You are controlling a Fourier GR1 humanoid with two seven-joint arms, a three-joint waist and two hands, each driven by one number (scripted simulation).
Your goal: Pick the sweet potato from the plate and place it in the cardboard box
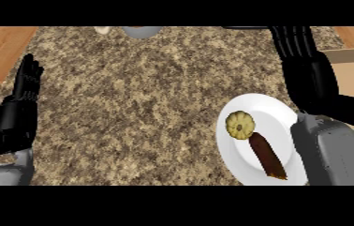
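A white plate [269, 109] lies at the lower right of the speckled counter. On it rests the sweet potato [266, 155], a long brown body with a separate pale yellow round thing [240, 125], like a small squash, at its upper left. My right hand [307, 75] is open, its fingers stretched away from me past the plate's far right rim and holding nothing. Its grey forearm [328, 150] covers the plate's right edge. A tan strip [343, 56] at the right border, behind that hand, may be the cardboard box; most of it is hidden. My left hand [26, 91] rests open at the left edge, fingers up.
At the counter's far edge sit a small white object [102, 30] and a grey rounded one [142, 31], both cut off. A wooden surface [14, 42] shows beyond the counter's upper left corner. Bare speckled counter [138, 108] spreads between the hands.
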